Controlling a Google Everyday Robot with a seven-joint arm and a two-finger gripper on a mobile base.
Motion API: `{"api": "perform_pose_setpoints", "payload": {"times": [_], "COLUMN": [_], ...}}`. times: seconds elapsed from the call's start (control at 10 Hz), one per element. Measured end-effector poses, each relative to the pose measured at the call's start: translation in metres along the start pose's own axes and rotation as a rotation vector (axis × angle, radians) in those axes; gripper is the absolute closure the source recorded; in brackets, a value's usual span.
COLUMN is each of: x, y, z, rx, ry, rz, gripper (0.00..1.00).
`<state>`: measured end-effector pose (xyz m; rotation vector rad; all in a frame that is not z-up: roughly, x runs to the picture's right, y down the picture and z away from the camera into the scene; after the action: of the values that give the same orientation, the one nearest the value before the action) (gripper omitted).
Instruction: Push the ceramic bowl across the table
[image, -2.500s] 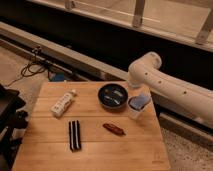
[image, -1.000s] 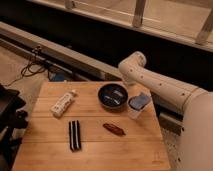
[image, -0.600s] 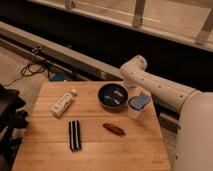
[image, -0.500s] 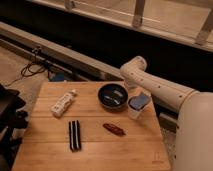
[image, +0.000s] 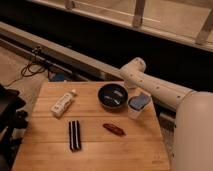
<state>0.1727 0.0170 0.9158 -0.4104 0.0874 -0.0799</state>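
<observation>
The ceramic bowl (image: 113, 96) is dark, round and glossy. It sits upright on the wooden table (image: 95, 155), near the far edge and right of centre. My white arm (image: 150, 87) reaches in from the right, with its elbow behind the bowl. My gripper (image: 131, 90) is low at the bowl's far right rim, between the bowl and the small clear cup with a blue top (image: 138, 105). I cannot tell whether it touches the bowl.
A white bottle (image: 63, 103) lies at the table's left. A black striped bar (image: 75, 135) and a reddish-brown packet (image: 114, 129) lie nearer the front. Cables (image: 37, 62) lie on the floor at far left. A dark ledge (image: 100, 40) runs behind the table.
The arm's elbow has swung left and lower, closer behind the bowl. The bowl, cup and other items have not visibly moved.
</observation>
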Motion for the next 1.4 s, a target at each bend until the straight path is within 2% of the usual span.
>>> {"api": "perform_pose_setpoints", "payload": {"times": [0.2, 0.4, 0.7, 0.9, 1.0, 1.1, 1.2, 1.3, 1.4], "x": [0.006, 0.010, 0.013, 0.005, -0.001, -0.008, -0.013, -0.016, -0.017], "y": [-0.001, 0.001, 0.008, 0.012, 0.011, 0.014, 0.014, 0.013, 0.004], "z": [0.005, 0.012, 0.026, 0.032, 0.032, 0.034, 0.034, 0.035, 0.032], "rx": [-0.003, -0.023, -0.079, -0.147, -0.155, -0.178, -0.187, -0.186, -0.175], "ry": [0.019, 0.029, 0.027, 0.004, -0.001, -0.007, -0.013, -0.008, -0.001], "rz": [0.003, 0.009, 0.007, -0.032, -0.056, -0.088, -0.108, -0.109, -0.098], "gripper": [1.00, 1.00, 0.99, 0.83, 0.75, 0.61, 0.54, 0.51, 0.54]}}
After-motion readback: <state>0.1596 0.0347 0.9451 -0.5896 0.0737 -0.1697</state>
